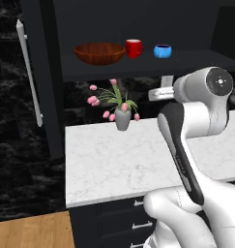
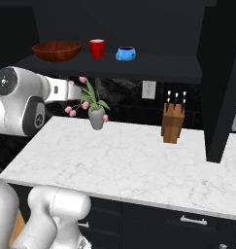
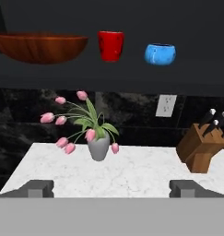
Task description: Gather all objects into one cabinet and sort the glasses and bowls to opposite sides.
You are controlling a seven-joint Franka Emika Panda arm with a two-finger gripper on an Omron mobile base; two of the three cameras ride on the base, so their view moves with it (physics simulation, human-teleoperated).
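On the shelf of the open black cabinet (image 1: 148,65) (image 2: 153,65) stand three things in a row. A wide brown wooden bowl (image 1: 99,53) (image 2: 57,50) (image 3: 39,47) is on the left. A red cup (image 1: 134,48) (image 2: 97,48) (image 3: 110,45) is in the middle, and a small blue bowl (image 1: 162,51) (image 2: 125,53) (image 3: 160,54) is on the right. My gripper (image 3: 112,189) hangs open and empty above the counter, below shelf height, facing the shelf from some way back. Its fingertips (image 3: 37,188) stand wide apart.
A grey vase of pink tulips (image 1: 122,117) (image 2: 96,116) (image 3: 99,145) stands on the white marble counter (image 1: 119,164) just ahead of the hand. A wooden knife block (image 2: 172,124) (image 3: 201,147) is to the right. Open cabinet doors (image 1: 36,77) (image 2: 221,82) flank the shelf.
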